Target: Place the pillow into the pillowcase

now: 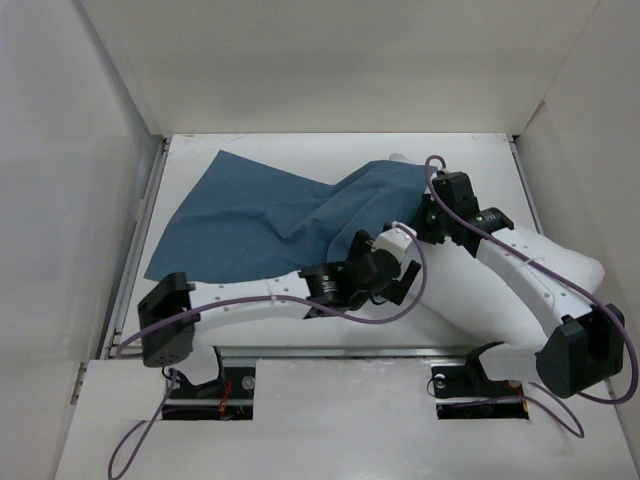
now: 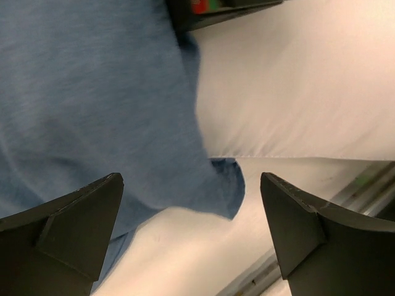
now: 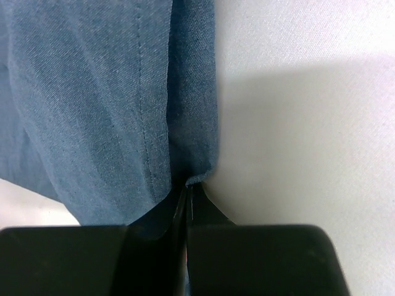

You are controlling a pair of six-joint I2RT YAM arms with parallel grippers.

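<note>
The slate-blue pillowcase lies wrinkled across the table's left and middle. Its right end is drawn over the far end of the white pillow, which lies at the right under both arms. My right gripper is shut on the pillowcase's hem; in the right wrist view the closed gripper pinches the blue hem against the pillow. My left gripper is open and empty just near of it. In the left wrist view it hangs above a loose pillowcase corner and the pillow.
White walls close in the table on the left, back and right. A metal rail runs along the table's near edge by the arm bases. Purple cables loop off both arms.
</note>
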